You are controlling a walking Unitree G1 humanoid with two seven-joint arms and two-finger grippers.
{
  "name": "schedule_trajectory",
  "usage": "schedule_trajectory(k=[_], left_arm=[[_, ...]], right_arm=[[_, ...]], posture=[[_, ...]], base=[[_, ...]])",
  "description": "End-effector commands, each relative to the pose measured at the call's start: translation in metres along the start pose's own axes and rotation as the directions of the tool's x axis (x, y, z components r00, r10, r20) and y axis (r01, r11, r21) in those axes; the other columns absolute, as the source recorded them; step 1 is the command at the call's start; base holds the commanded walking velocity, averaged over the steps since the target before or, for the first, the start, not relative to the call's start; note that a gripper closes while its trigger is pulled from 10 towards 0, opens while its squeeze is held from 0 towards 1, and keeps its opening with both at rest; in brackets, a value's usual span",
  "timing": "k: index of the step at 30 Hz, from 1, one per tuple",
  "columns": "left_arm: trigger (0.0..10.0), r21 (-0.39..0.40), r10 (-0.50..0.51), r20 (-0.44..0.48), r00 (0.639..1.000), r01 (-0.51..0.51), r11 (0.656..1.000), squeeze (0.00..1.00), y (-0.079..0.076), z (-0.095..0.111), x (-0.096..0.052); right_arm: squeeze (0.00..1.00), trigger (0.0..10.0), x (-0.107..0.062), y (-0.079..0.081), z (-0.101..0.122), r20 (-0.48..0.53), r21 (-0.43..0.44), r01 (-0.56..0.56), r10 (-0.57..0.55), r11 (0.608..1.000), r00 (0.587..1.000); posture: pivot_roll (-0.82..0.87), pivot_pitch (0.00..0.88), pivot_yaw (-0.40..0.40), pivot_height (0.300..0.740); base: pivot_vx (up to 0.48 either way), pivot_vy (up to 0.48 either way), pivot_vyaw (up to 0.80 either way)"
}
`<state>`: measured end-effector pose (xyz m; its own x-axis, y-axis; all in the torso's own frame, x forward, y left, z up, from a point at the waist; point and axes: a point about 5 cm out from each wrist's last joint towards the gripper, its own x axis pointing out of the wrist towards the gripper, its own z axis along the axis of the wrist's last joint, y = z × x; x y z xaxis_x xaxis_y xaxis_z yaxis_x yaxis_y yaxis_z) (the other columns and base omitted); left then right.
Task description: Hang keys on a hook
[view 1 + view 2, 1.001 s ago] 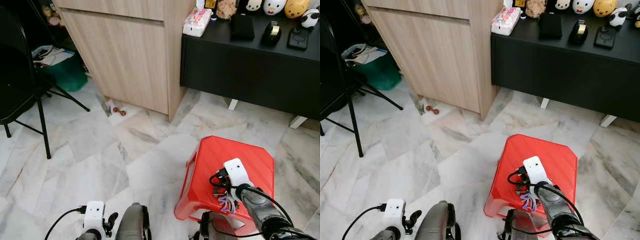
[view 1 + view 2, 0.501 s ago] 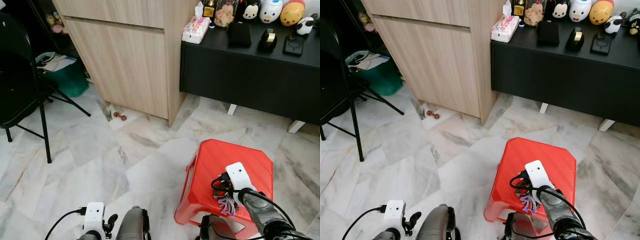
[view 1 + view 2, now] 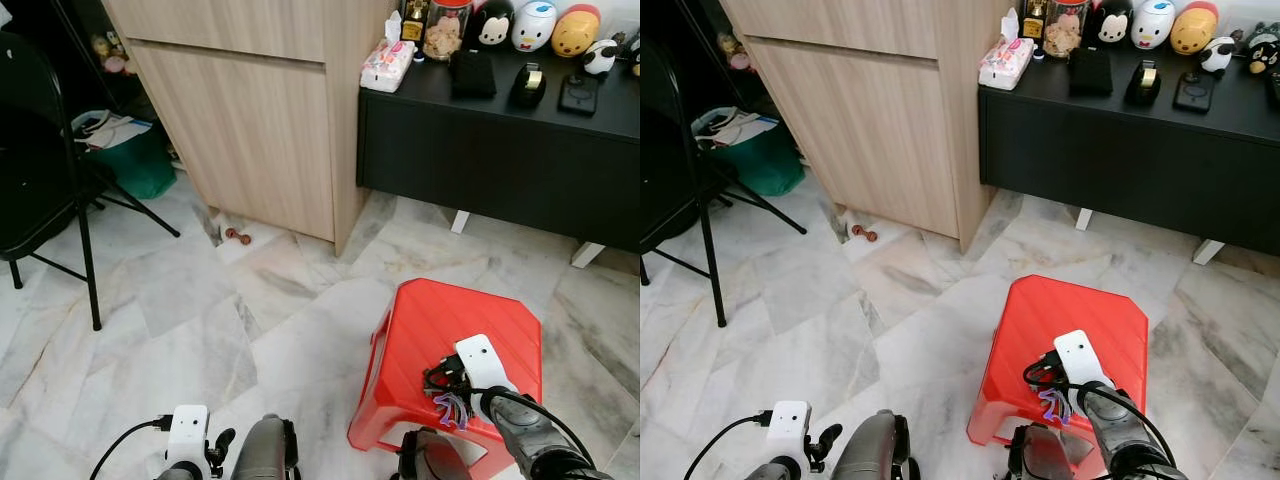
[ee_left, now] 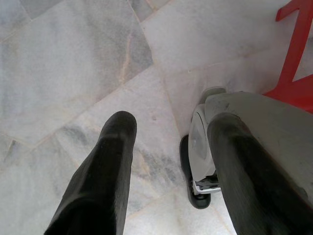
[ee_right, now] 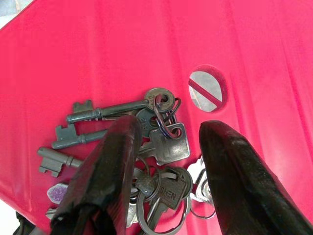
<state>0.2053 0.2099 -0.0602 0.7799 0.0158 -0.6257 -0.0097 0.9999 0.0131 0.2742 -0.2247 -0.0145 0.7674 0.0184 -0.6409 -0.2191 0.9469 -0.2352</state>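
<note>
Since the earlier frame, the head camera has tilted upward. The bunch of dark metal keys (image 5: pixel 146 147) lies ungrasped on the red plastic stool (image 5: pixel 303 73), straddled by the right gripper's (image 5: pixel 168 161) spread fingers. The left gripper (image 4: pixel 168 171) hangs spread, idle. Pickup and hanging remain.

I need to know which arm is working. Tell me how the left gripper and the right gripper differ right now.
The right gripper hangs over the keys lying on the red stool, its fingers open either side of the bunch; the left gripper hangs idle over the marble floor beside the stool, with nothing between its fingers. Both are open, with long black fingers.
</note>
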Motion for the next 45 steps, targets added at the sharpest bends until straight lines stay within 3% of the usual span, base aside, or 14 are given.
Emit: schedule_trajectory(k=[1,23,24,25,26,28,29,35,45], left_arm=[[10.0,-0.007,0.02,-0.038,0.999,-0.021,1.0,0.0,0.006,-0.01,-0.004],[10.0,-0.006,0.021,-0.034,0.999,-0.021,1.0,0.0,0.006,-0.01,-0.005],[10.0,-0.007,0.021,-0.034,0.999,-0.021,1.0,0.0,0.006,-0.01,-0.005],[10.0,-0.007,0.021,-0.034,0.999,-0.021,1.0,0.0,0.006,-0.01,-0.005],[10.0,-0.008,0.021,-0.033,0.999,-0.021,1.0,0.0,0.006,-0.011,-0.005],[10.0,-0.008,0.021,-0.033,0.999,-0.021,1.0,0.0,0.006,-0.011,-0.005],[10.0,-0.007,0.021,-0.033,0.999,-0.021,1.0,0.0,0.006,-0.011,-0.005],[10.0,-0.006,0.02,-0.03,0.999,-0.021,1.0,0.0,0.006,-0.011,-0.006],[10.0,-0.005,0.022,-0.03,0.999,-0.022,1.0,0.0,0.006,-0.013,-0.006]], right_arm=[[0.0,10.0,-0.001,0.006,-0.009,-0.035,0.013,-0.015,0.016,1.0,0.999],[0.0,10.0,0.0,0.007,-0.009,-0.035,0.04,0.024,-0.023,0.999,0.999],[0.0,4.0,0.0,0.007,-0.01,-0.032,0.044,0.028,-0.027,0.999,0.999],[0.0,4.0,0.0,0.007,-0.01,-0.032,0.044,0.028,-0.027,0.999,0.999],[0.0,4.8,0.0,0.007,-0.009,-0.029,0.044,0.032,-0.031,0.999,0.999],[0.0,4.8,0.0,0.007,-0.009,-0.029,0.042,0.035,-0.034,0.998,0.999],[0.0,10.0,0.0,0.006,-0.009,-0.029,0.043,0.038,-0.036,0.998,0.999],[0.0,10.0,-0.001,0.002,-0.009,-0.033,0.064,0.065,-0.063,0.996,0.997],[0.0,10.0,0.003,0.019,-0.002,-0.009,0.055,-0.001,0.002,0.998,1.0]], posture=[[0.14,0.173,0.05,0.639],[0.15,0.192,0.053,0.639],[0.15,0.193,0.053,0.639],[0.15,0.193,0.053,0.639],[0.15,0.194,0.053,0.639],[0.15,0.195,0.053,0.639],[0.15,0.196,0.055,0.639],[0.15,0.2,0.053,0.639],[0.16,0.204,0.051,0.639]], base=[[0.0,0.0,0.0],[0.0,0.0,0.0],[0.0,0.0,0.0],[0.0,0.0,0.0],[0.0,0.0,0.0],[0.0,0.0,0.0],[0.0,0.0,0.0],[0.0,0.0,0.0],[0.0,0.0,0.0]])
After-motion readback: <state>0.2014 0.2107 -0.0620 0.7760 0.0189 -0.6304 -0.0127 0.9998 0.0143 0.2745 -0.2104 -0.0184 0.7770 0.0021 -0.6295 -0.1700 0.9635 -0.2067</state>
